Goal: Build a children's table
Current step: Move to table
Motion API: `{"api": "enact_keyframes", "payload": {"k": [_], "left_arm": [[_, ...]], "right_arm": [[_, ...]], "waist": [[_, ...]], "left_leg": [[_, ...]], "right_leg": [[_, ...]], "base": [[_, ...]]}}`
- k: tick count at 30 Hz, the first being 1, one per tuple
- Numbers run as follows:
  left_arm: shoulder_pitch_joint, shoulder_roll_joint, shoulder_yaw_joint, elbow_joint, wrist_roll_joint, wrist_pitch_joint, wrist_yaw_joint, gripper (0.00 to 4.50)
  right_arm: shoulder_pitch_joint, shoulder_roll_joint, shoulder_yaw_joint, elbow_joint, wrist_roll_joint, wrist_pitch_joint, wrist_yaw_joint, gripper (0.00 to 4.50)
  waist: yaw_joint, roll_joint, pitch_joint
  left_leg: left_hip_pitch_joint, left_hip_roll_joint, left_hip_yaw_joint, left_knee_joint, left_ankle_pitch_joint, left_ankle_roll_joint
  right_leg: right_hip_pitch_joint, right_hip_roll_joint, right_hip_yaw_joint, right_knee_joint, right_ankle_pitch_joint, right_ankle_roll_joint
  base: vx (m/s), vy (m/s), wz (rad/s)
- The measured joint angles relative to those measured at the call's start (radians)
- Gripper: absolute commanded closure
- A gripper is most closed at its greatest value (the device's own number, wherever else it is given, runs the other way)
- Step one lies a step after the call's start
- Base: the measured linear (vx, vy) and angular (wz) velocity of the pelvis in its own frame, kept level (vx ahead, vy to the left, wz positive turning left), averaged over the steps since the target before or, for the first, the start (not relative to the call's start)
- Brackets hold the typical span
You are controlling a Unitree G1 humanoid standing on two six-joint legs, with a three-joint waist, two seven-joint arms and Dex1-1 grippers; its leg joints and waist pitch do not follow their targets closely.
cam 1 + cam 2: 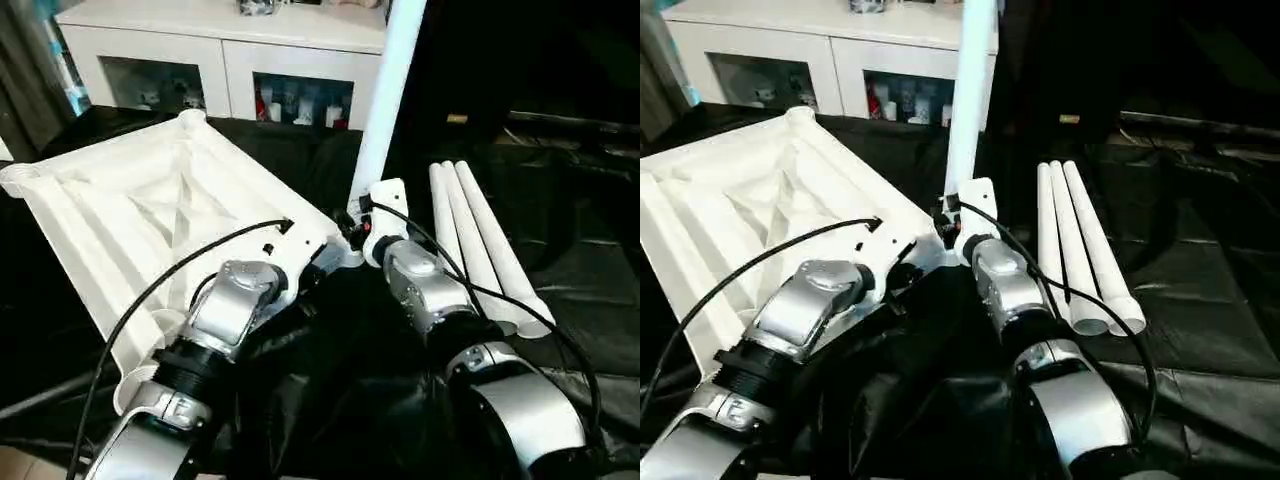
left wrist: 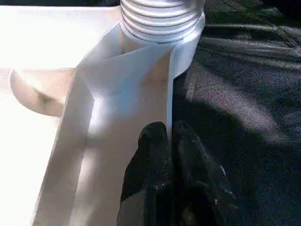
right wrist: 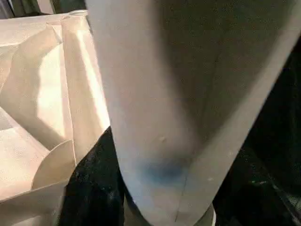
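Table top (image 1: 150, 215) lies underside up on black sheeting (image 1: 590, 290), one white leg (image 1: 385, 95) standing upright at its right corner socket. Head views show three spare legs (image 1: 480, 245) lying side by side nearby. Left wrist view reveals the left pincer (image 2: 170, 141) clenched on the rim below the leg's threaded end; the right pincer (image 1: 372, 215) grasps the standing leg.

Silver forearms (image 1: 235, 300) — black cables (image 1: 150, 290), black fingers (image 2: 160, 179).
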Motion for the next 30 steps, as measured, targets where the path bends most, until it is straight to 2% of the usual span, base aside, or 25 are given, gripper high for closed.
{"api": "enact_keyframes", "payload": {"k": [12,16,17,19,21,24,25,30], "left_arm": [[-0.001,0.012,0.004,-0.005,-0.003,0.009,0.006,4.5],[-0.002,0.016,0.005,-0.01,-0.003,0.009,0.006,4.5],[-0.002,0.016,0.006,-0.01,-0.003,0.009,0.006,4.5],[-0.003,0.017,0.006,-0.01,-0.003,0.009,0.005,4.5],[-0.005,0.021,0.006,-0.01,-0.003,0.009,0.004,4.5],[-0.008,0.025,0.007,-0.009,-0.002,0.008,0.004,4.5],[-0.008,0.029,0.008,-0.009,-0.003,0.008,0.003,4.5],[-0.01,0.052,0.008,-0.005,-0.002,-0.024,-0.007,4.5]], "right_arm": [[-0.022,0.023,-0.033,0.031,-0.018,-0.014,-0.008,2.59],[-0.032,0.026,-0.038,0.039,-0.021,-0.014,-0.008,2.59],[-0.034,0.026,-0.04,0.04,-0.021,-0.014,-0.008,2.25],[-0.035,0.03,-0.057,0.042,-0.02,-0.014,0.002,2.25],[-0.036,0.032,-0.068,0.042,-0.019,-0.014,0.013,1.84],[-0.032,0.036,-0.075,0.059,-0.013,-0.013,0.027,1.82],[-0.031,0.037,-0.079,0.061,-0.009,-0.015,0.035,1.47],[-0.035,0.048,-0.097,0.07,0.014,-0.016,0.072,1.16]], "waist": [[-0.001,0.002,0.001],[-0.001,0.006,0.004],[-0.001,0.007,0.005],[-0.001,0.008,0.006],[-0.002,0.008,0.006],[-0.004,0.008,0.008],[-0.006,0.009,0.01],[-0.006,0.012,0.016]], "left_leg": [[0.0,-0.002,0.0,0.0,0.0,0.0],[0.0,-0.003,-0.001,-0.003,0.0,0.0],[0.0,-0.003,-0.001,-0.005,0.0,0.0],[0.0,-0.003,-0.001,-0.008,0.0,0.0],[0.0,-0.005,-0.001,-0.012,0.0,0.0],[0.0,-0.006,-0.001,-0.013,0.0,0.0],[0.0,-0.006,-0.001,-0.013,0.0,0.0],[-0.001,-0.007,-0.001,-0.016,0.0,0.0]], "right_leg": [[-0.008,-0.002,0.0,-0.003,0.0,0.001],[-0.008,-0.002,0.0,-0.008,0.0,0.001],[-0.009,-0.002,-0.001,-0.01,0.0,0.001],[-0.009,-0.002,-0.001,-0.015,0.0,0.001],[-0.009,-0.002,-0.001,-0.021,0.0,0.001],[-0.01,-0.002,0.0,-0.023,0.0,0.001],[-0.011,-0.003,0.0,-0.023,0.0,0.001],[-0.021,-0.007,-0.005,-0.024,0.0,0.001]], "base": [[0.0,0.0,0.0],[0.0,0.0,0.0],[0.0,0.0,0.0],[0.0,0.0,0.0],[0.0,0.0,0.0],[0.0,0.0,0.0],[0.0,0.0,0.0],[0.0,0.0,0.0]]}}
